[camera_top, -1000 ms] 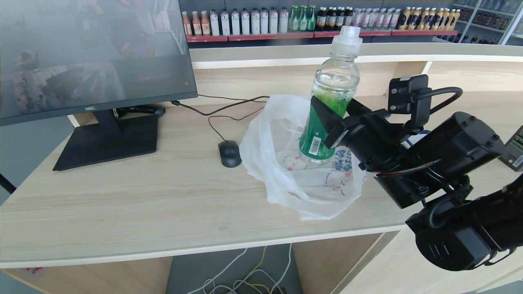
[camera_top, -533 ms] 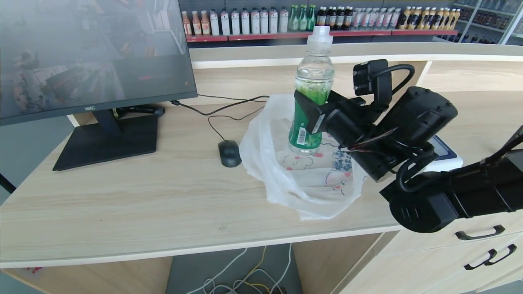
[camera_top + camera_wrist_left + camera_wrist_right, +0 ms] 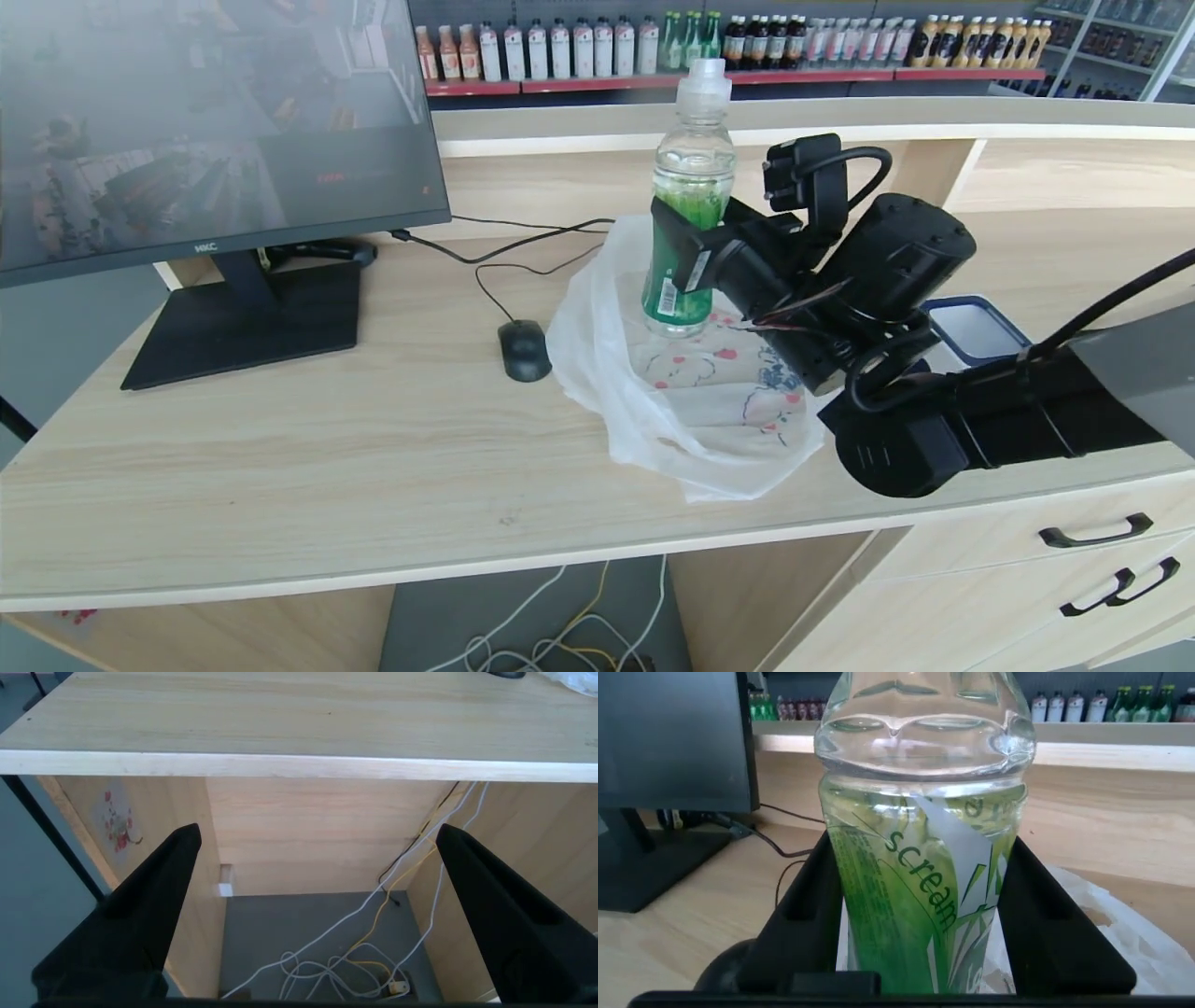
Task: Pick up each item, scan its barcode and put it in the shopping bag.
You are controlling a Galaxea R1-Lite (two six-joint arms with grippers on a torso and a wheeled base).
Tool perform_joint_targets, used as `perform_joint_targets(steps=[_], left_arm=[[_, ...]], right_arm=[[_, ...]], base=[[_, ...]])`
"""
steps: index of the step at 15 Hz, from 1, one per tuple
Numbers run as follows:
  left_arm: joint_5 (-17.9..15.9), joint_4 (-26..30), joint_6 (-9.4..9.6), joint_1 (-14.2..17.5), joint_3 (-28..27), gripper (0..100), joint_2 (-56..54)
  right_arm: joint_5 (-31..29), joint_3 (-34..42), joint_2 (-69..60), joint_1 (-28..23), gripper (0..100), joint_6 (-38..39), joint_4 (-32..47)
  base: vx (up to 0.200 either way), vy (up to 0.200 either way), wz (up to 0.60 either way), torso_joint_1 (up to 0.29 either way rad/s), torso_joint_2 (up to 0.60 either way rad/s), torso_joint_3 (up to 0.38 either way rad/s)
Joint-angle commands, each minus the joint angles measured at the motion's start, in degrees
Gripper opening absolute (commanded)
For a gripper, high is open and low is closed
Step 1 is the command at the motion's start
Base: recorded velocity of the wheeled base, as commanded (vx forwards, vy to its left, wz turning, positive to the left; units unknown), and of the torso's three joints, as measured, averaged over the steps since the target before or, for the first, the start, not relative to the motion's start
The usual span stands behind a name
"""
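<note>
The right gripper [image 3: 688, 257] is clamped on the green-labelled bottle [image 3: 689, 177], which stands upright over the white shopping bag [image 3: 695, 420] on the counter [image 3: 327, 467]. The bottle's base seems just clear of the plastic, though the head view leaves that unsure. A mouse [image 3: 524, 350] lies just beside the bag, a monitor [image 3: 205, 121] stands farther left, and a blue-rimmed box [image 3: 976, 329] sits behind the arm. The head view shows the barcode [image 3: 667, 297]; the right wrist view shows both fingers [image 3: 808, 905] flanking the bottle. The left gripper [image 3: 318, 896], jaws wide, hangs below the counter's edge above loose cables [image 3: 355, 952].
</note>
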Motion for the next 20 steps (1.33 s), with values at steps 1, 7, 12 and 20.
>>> perform_joint_targets(steps=[1, 7, 12, 20], left_arm=[[0.0, 0.0, 0.0, 0.0, 0.0, 100, 0.0], [0.0, 0.0, 0.0, 0.0, 0.0, 100, 0.0], [0.0, 0.0, 0.0, 0.0, 0.0, 100, 0.0], [0.0, 0.0, 0.0, 0.0, 0.0, 100, 0.0]], right_arm=[[-0.1, -3.1, 3.8, 0.1, 0, -0.2, 0.0], [-0.1, -6.5, 8.3, -0.8, 0, -1.2, -0.6], [0.0, -7.5, 9.8, -1.8, 0, -1.1, -0.6], [-0.1, -7.2, 11.3, -1.9, 0, -1.1, -1.2]], base=[[0.0, 0.0, 0.0, 0.0, 0.0, 0.0], [0.0, 0.0, 0.0, 0.0, 0.0, 0.0], [0.0, 0.0, 0.0, 0.0, 0.0, 0.0], [0.0, 0.0, 0.0, 0.0, 0.0, 0.0]])
